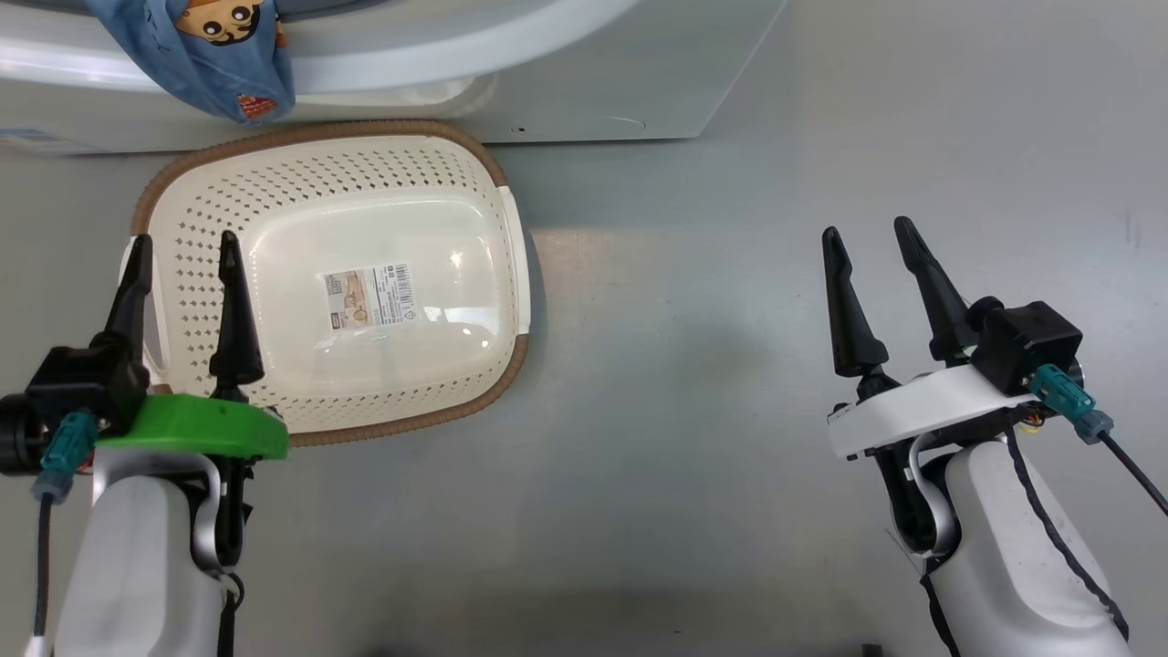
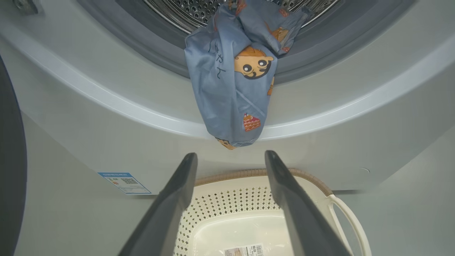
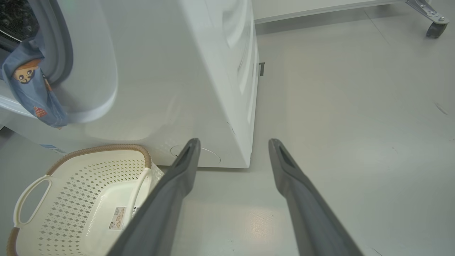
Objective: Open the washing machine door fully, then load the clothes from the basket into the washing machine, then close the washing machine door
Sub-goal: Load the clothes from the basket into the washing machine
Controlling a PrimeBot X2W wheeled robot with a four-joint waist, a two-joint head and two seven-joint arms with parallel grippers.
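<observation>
The small cream-white perforated plastic basket (image 1: 301,182) with a brown woven-look rim stands on the grey floor (image 1: 693,274) just in front of the big white front-loading washing machine (image 1: 593,91). It holds nothing but the paper label (image 1: 370,297) on its bottom. The light blue soft clothes (image 2: 231,96), printed with orange-brown cartoon figures, are bunched in the mouth of the steel drum (image 2: 185,9). A long fold hangs out over the grey rubber ring (image 2: 142,42) and down the white front, ending above the basket's far rim. A dark curved edge at the left of the left wrist view is probably the glossy black washing machine door (image 2: 10,160), swung wide.

The left fingers (image 1: 235,310) stand wide apart and hold nothing, poised over the basket's left handle and aimed towards the hanging fold. The right fingers (image 1: 847,301) are likewise spread wide and empty, over bare floor well to the right of the basket.

Loading looks nearly done, but the door cannot seal on trapped cloth, so I judge the step in hand to be tucking that fold inside. It would be best to raise the left fingers to the fold's low end, pinch it, lift it over the rubber ring and release it deep in the drum. Soft fabric may slide back out, so it should be pushed well in before reaching for the door.
</observation>
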